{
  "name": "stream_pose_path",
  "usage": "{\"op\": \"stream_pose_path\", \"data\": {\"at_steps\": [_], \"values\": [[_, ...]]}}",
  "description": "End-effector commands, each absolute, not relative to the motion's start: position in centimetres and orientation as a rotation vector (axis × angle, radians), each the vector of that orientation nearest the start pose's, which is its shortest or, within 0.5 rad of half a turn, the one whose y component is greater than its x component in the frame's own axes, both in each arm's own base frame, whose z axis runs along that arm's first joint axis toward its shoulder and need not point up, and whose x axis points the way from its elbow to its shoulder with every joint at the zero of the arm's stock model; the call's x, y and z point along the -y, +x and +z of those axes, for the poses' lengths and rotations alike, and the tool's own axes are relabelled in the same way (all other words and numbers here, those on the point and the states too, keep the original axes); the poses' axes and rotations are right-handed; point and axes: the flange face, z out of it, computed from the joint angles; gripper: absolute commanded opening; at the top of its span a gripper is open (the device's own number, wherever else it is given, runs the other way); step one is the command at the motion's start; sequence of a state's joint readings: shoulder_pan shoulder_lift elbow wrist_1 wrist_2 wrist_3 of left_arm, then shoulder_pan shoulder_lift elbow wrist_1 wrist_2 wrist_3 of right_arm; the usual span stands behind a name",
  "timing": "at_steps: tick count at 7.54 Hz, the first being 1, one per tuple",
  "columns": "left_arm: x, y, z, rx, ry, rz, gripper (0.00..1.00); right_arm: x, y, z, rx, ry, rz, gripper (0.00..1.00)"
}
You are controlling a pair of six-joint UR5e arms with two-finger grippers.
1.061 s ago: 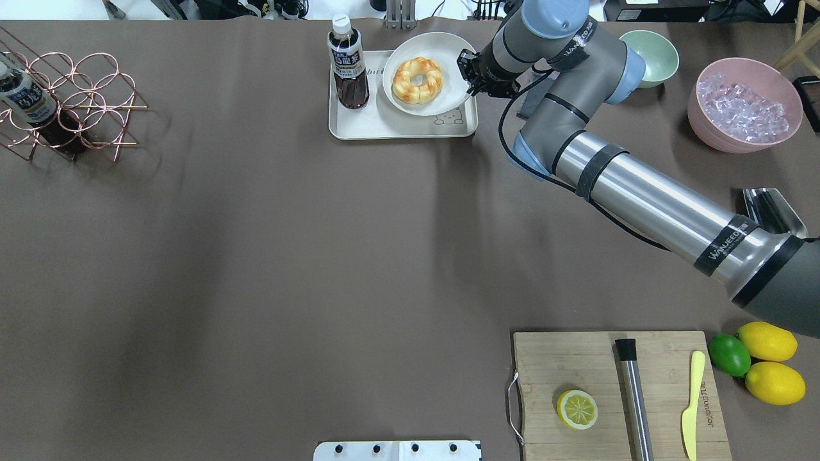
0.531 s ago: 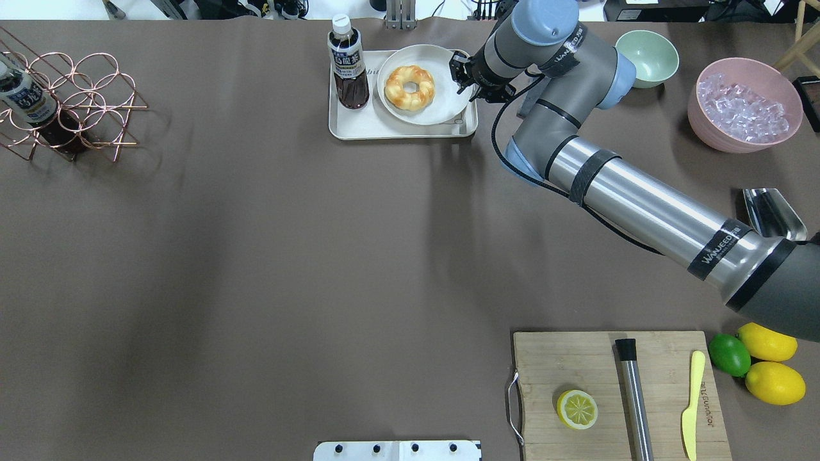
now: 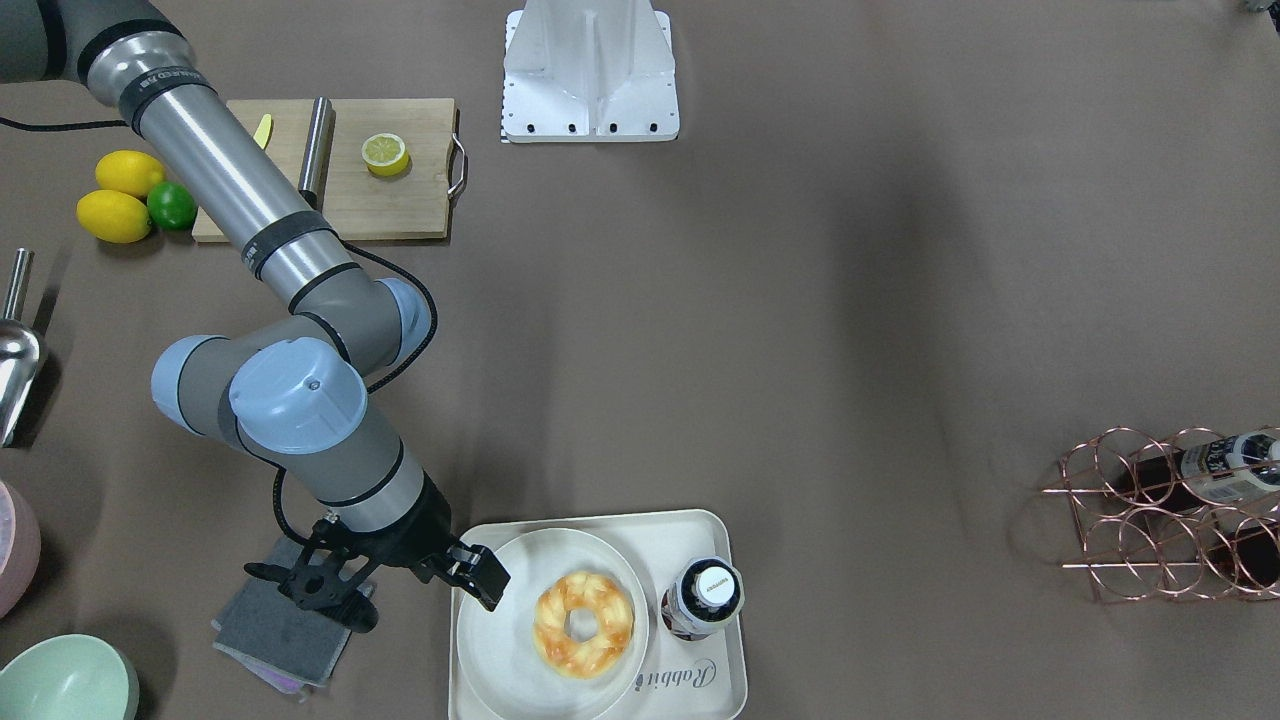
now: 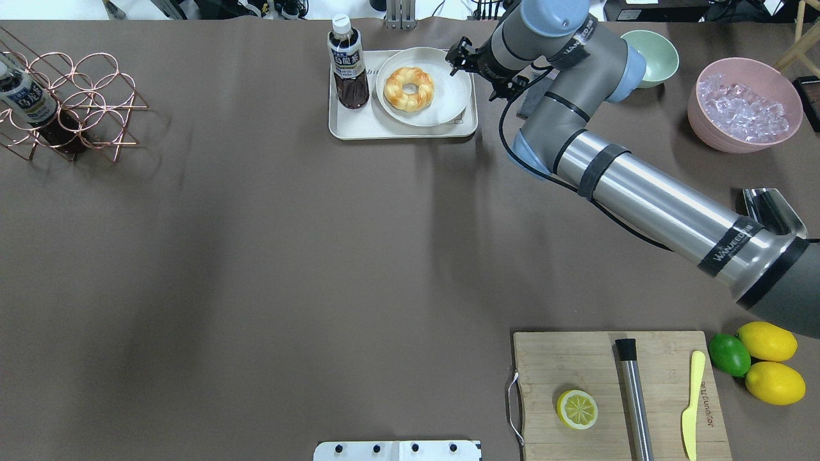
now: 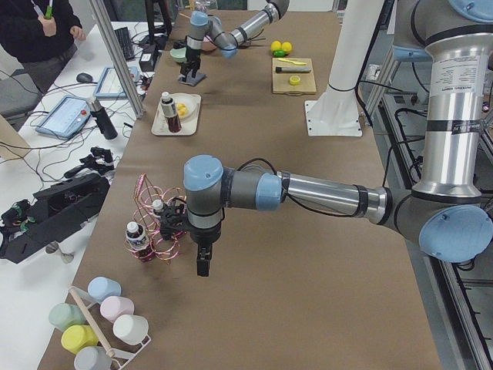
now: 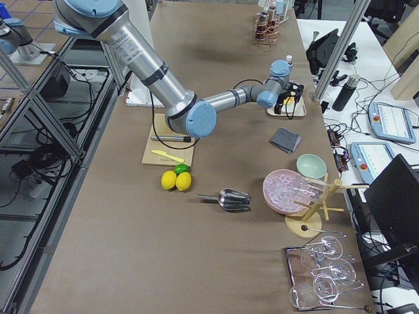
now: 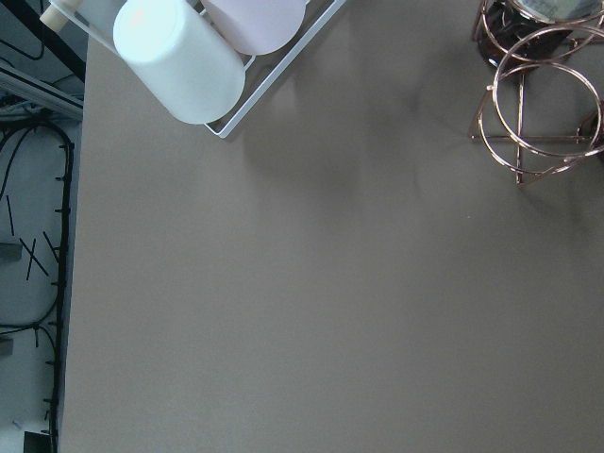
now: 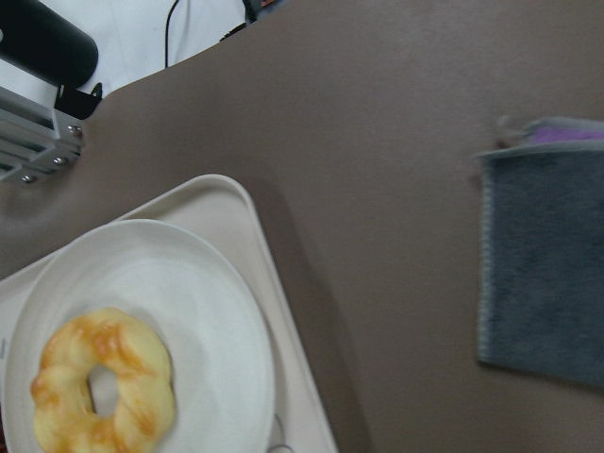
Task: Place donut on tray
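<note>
The twisted golden-yellow glazed donut [image 3: 583,624] is probably soft and light; pinch gently across its ring. The right tool [image 3: 420,600] stands spread, empty.

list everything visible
donut: 1, golden, on plate
plate: 1, white, on tray
tray: 1, cream, far side
bottle: 1, dark, on tray
rack: 1, copper, left end
board: 1, wood, near right
lemon half: 1, yellow, on board
rod: 1, steel, on board
knife: 1, yellow, on board
lemons: 2, yellow, beside board
lime: 1, green, beside lemons
bowls: 2, green, pink, far right
cloth: 1, grey, beside tray
right fingers: 2, black, open beside plate
left fingers: black, near rack, opening unclear
</note>
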State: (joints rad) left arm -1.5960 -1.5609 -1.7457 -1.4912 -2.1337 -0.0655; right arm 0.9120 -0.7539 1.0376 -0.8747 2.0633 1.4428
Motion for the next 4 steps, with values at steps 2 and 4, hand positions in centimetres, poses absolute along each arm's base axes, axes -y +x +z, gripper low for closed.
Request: {"op": "stream_pose_path", "data": {"at_steps": [2, 4], "values": [[48.2, -9.3, 60.3, -0.564, 0.064, -0.065, 0.98, 63.9, -26.7, 37.0, 0.913, 0.018, 0.242, 1.00], [48.0, -9.3, 60.5, -0.564, 0.059, -0.068, 0.98, 58.0, -15.0, 42.6, 0.819, -0.048, 0.121, 1.00]]}}
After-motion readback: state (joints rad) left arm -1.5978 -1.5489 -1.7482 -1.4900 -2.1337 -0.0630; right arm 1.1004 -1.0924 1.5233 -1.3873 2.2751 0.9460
